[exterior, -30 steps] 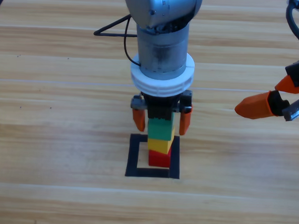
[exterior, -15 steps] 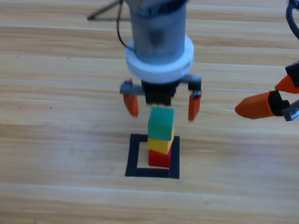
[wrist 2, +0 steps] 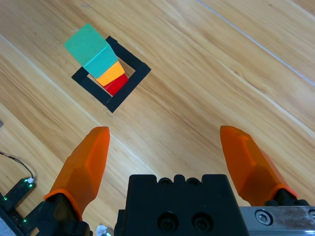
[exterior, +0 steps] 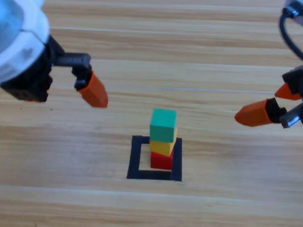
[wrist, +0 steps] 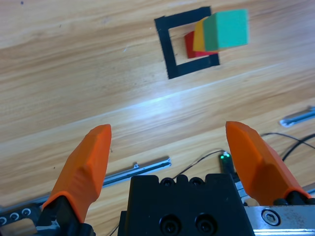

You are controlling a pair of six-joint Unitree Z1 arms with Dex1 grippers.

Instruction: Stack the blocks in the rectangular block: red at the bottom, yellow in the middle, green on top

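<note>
At the upper left of the frame in the overhead view we see the left claw (exterior: 67, 84) up off the worktop (exterior: 49, 154), well apart from the stack. Only one orange tip shows clearly there, but the left wrist view shows its jaws spread wide with nothing between them, so it is released and empty. We judge it sits out there so that nothing can knock the tower.

At the centre, slightly below the middle of the frame, the black tape square (exterior: 135, 158) lies flat on the wood. Inside it stands the red cube (exterior: 161, 161), toward the square's right side but within the tape. The yellow cube (exterior: 162, 146) rests on the red one, and the green cube (exterior: 163, 124) sits on top of the yellow. The three faces line up closely, with the green one seeming to lean a little toward the upper left of the picture, which we take to be mostly the camera's angle. The order matches what the task asks, so we judge the stacking done.

At the right edge of the frame the right claw (exterior: 272, 103) waits, near the stack's height but well apart from it. Its wrist view shows both jaws parted and bare, so it too is released, holding nothing.
</note>
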